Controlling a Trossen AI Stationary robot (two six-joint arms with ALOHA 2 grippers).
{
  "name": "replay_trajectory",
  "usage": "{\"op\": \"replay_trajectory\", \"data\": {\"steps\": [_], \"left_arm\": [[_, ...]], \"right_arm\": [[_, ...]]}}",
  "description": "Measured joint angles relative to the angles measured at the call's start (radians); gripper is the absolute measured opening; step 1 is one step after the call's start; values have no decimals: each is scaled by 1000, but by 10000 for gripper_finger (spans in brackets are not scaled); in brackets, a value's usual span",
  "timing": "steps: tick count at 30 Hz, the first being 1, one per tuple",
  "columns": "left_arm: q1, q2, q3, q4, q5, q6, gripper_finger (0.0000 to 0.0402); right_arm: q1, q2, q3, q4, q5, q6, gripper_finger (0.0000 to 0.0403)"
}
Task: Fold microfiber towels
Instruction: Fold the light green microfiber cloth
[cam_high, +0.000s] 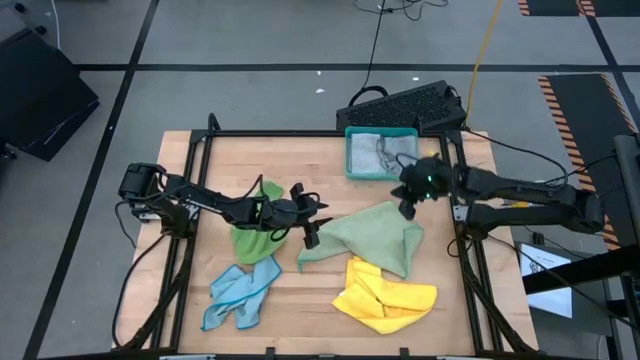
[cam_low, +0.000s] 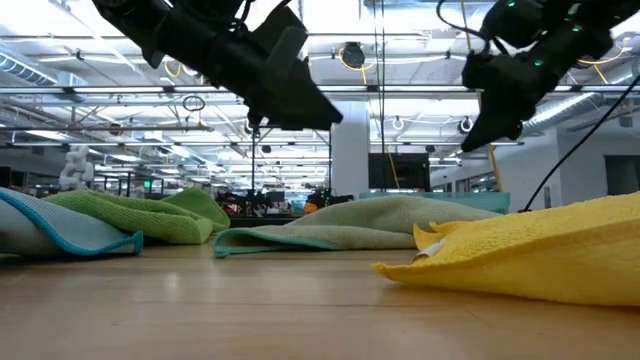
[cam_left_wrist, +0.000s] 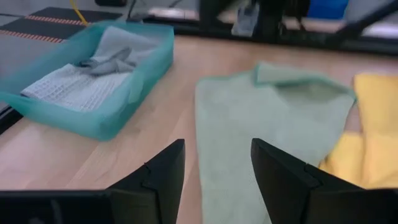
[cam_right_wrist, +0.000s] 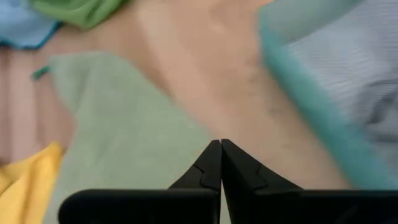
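Left claw parted, pale green towel's edge

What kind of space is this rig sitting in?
Likely a large open lab or industrial workspace: exposed ceiling trusses with lights, hazard-striped floor tape, and a wooden table in a black frame.

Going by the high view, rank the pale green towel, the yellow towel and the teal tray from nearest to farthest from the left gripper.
From the left gripper:
1. Pale green towel, directly beside it, mid-table.
2. Teal tray, at the back edge.
3. Yellow towel, toward the front edge on the right.
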Motion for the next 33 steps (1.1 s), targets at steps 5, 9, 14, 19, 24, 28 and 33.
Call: {"op": "replay_trajectory", "data": {"steps": [5,9,14,19,24,28,33], "left_arm": [[-23,0,34,-33,-5,-49,186],[-82,0,92,-193,-39,-106,186],[-194,0,116,-289,-152,-221,186],[-296,1,114,-303,-276,-331,186],[-362,48,113,-295,-370,-437,186],[-392,109,141,-301,-387,-508,186],[-418,218,264,-318,-396,-517,186]], "right_arm": [[143,-24,-104,115,46,-4,0],[243,-20,-181,221,52,-22,0],[328,-20,-259,380,53,-20,0],[378,-21,-304,505,104,-39,0],[427,-21,-335,553,155,-49,0],[481,-20,-372,610,180,-39,0],[552,-20,-410,698,224,-28,0]]}}
